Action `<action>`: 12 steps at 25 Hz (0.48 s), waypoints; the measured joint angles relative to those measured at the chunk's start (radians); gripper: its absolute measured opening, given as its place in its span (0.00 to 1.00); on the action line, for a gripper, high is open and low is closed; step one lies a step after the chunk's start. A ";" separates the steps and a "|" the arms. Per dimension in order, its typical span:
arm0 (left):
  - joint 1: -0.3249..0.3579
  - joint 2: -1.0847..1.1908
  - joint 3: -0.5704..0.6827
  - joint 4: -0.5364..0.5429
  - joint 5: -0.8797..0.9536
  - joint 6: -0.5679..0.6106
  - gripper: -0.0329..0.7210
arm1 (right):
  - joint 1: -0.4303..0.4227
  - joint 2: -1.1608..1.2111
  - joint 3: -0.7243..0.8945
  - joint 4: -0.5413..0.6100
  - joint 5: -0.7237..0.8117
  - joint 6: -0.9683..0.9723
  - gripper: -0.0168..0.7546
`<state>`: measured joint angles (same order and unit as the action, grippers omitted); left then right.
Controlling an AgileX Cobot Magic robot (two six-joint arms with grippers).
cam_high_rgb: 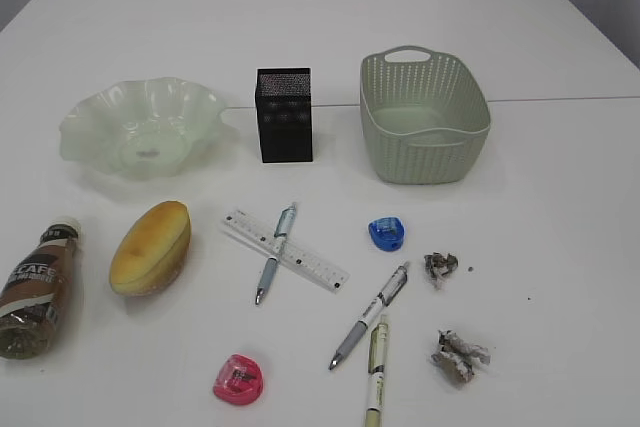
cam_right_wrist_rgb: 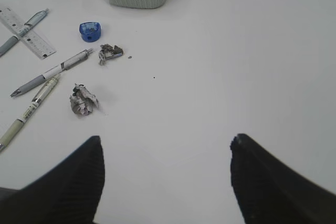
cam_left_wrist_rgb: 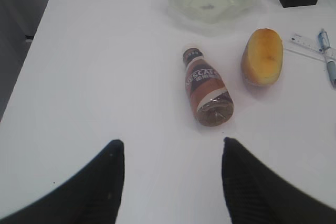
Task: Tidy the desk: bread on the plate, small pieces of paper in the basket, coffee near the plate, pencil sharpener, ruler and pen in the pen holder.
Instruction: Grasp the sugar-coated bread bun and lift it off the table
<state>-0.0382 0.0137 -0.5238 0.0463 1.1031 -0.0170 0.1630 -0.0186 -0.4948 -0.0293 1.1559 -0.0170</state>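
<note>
Bread (cam_high_rgb: pixel 150 247), a golden oval roll with a paler split along its top, lies on the white surface (cam_high_rgb: pixel 560 197) just in front of the plate (cam_high_rgb: pixel 140 127), not on it. The plate is a pale green glass dish with a wavy rim, and I see nothing in it. To the plate's right stands the black pen holder (cam_high_rgb: pixel 285 114), and further right the grey-green basket (cam_high_rgb: pixel 424 117); the basket's visible inside looks bare, and I cannot see into the holder. In front and to the left of the plate the coffee bottle (cam_high_rgb: pixel 38 287) lies on its side beside the bread. Well to the plate's front right lie the ruler (cam_high_rgb: pixel 287 250) with a pen (cam_high_rgb: pixel 275 265) across it, a blue sharpener (cam_high_rgb: pixel 386 234), a pink sharpener (cam_high_rgb: pixel 239 379), two more pens (cam_high_rgb: pixel 370 316) (cam_high_rgb: pixel 376 369) and two paper scraps (cam_high_rgb: pixel 440 267) (cam_high_rgb: pixel 458 355).

Only the exterior view shows the pink sharpener. My left fingers (cam_left_wrist_rgb: pixel 89 187) show only in the left wrist view and my right fingers (cam_right_wrist_rgb: pixel 68 182) only in the right; both pairs stand wide apart and hold nothing.
</note>
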 joint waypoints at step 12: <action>0.000 0.000 -0.017 0.000 0.000 0.000 0.62 | 0.000 0.000 0.000 0.000 0.000 0.000 0.74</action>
<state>-0.0382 0.0137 -0.5412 0.0463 1.1031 -0.0170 0.1630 -0.0186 -0.4948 -0.0293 1.1559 -0.0170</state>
